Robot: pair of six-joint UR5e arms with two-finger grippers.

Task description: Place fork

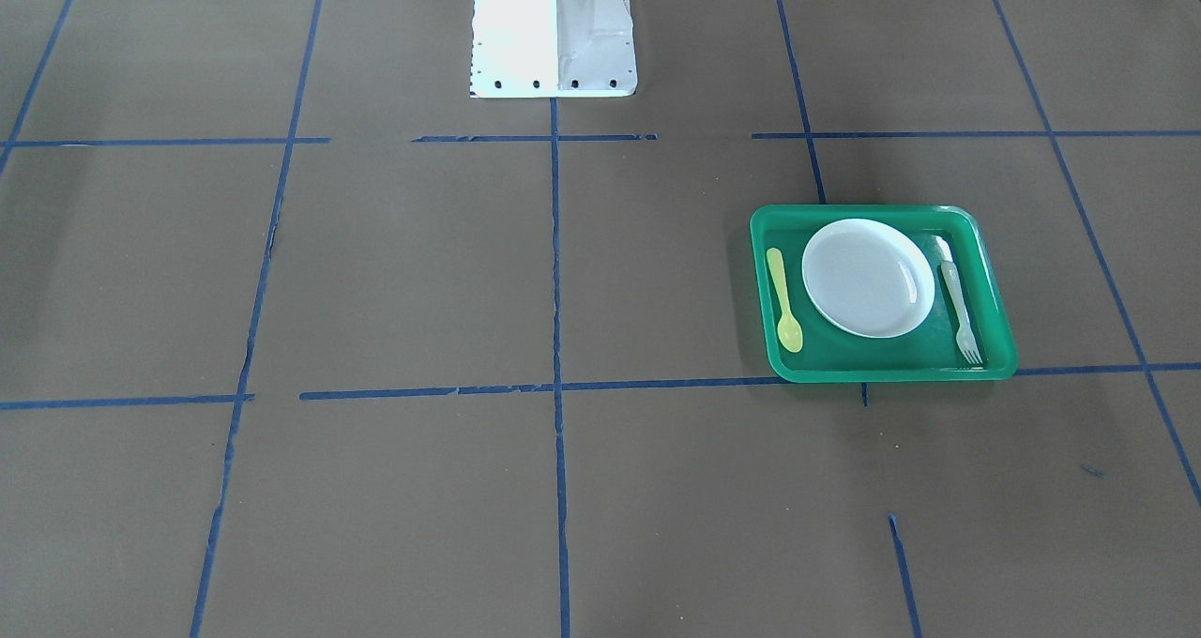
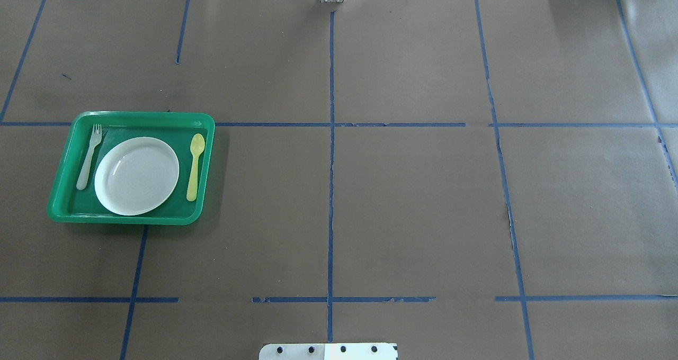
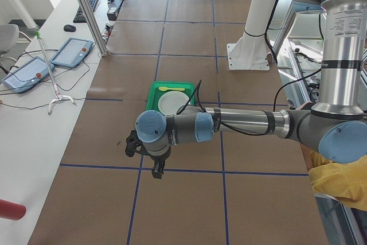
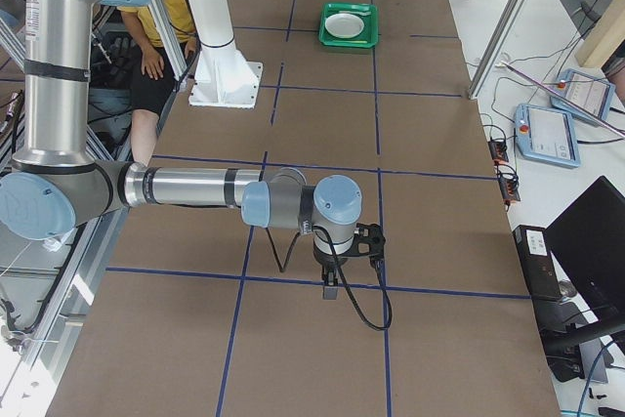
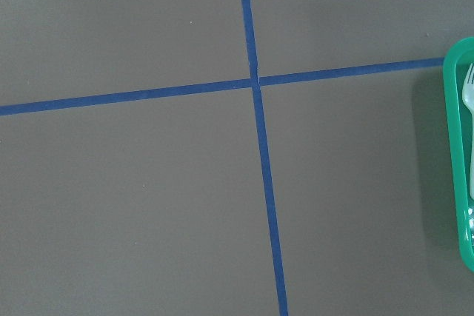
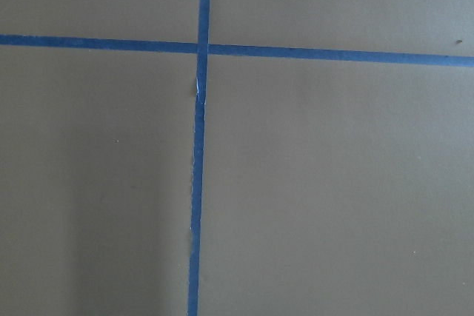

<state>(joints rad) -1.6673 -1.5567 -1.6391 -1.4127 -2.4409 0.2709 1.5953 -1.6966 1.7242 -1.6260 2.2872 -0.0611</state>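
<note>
Starting at the left of the overhead view, we are finding the fork (image 2: 88, 158) lying flat inside the green tray (image 2: 132, 220). It is running along the tray's left wall, tines pointing away from the robot, just beside the white plate (image 2: 136, 175). Whether handle and rim touch we cannot tell. The yellow spoon (image 2: 194, 165) is lying on the plate's other side.

We are judging the placing as good as done, so the step in hand is clearing away cleanly. The left gripper (image 3: 156, 171) is hanging over bare table near the tray. It is showing only from the side, so we cannot tell how its jaws stand. The same goes for the right gripper (image 4: 330, 290), well apart from the tray.

We are advising a straight lift before any sideways travel, with no sweep across the tray, so the light fork is not getting nudged.
</note>
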